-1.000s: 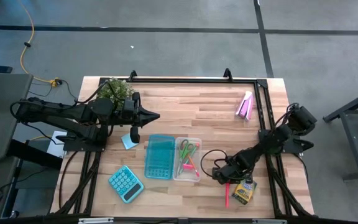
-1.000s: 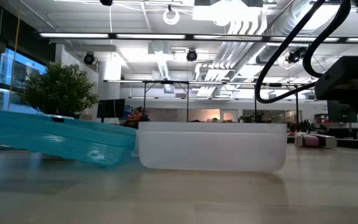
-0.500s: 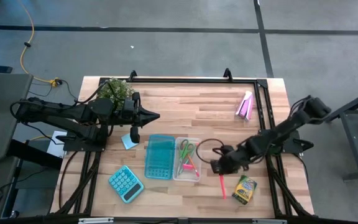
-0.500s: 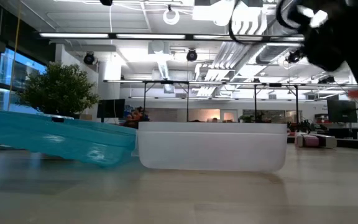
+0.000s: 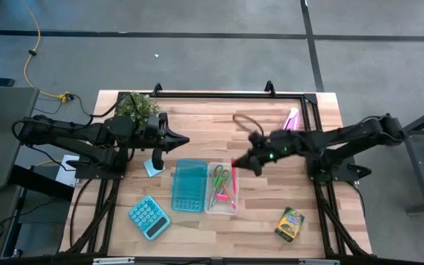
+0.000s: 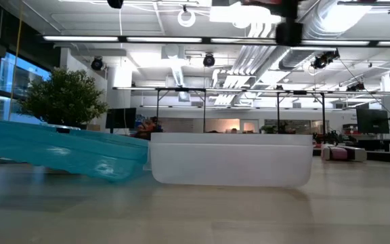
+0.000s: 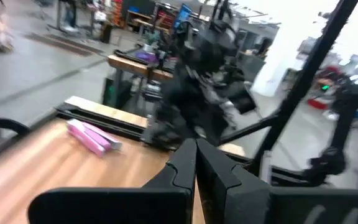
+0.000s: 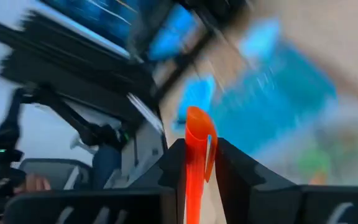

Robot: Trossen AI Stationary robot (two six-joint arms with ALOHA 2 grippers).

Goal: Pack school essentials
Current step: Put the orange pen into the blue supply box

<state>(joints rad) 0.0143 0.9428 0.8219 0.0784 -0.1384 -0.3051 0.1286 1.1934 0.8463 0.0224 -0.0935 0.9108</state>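
My right gripper [image 5: 246, 163] hangs over the far right corner of the clear tray [image 5: 230, 207], shut on the pink marker [image 8: 196, 138]. The tray holds green-handled scissors [image 5: 221, 177] and other small stationery. A teal lid [image 5: 188, 184] lies next to the tray's left side, leaning on it in the low view [image 6: 66, 150]. The crayon box [image 5: 289, 223] lies at the near right, and the light-blue note pad [image 5: 152, 166] lies left of the lid. My left gripper [image 5: 185, 138] waits shut and level above the table's left half. My right gripper pinches the pink marker between its two fingers [image 8: 232, 168]. The marker lies across the fingers, and its free end [image 8: 196, 118] sticks out to one side. The fingers come from the table's right, slanting a little down. The marker is lifted clear of the table.
A teal calculator [image 5: 149, 217] lies at the near left. A pink-and-purple tube [image 5: 291, 124] lies at the far right. A small potted plant [image 5: 138, 107] stands at the far left. Black frame rails [image 5: 227, 94] run along the table's edges.
My right gripper has lifted the pink marker off the table beside the crayon box and carried it up, toward the far edge and left, over the tray's far right corner. Its wrist has rolled on the way. The crayon box stays where it was.
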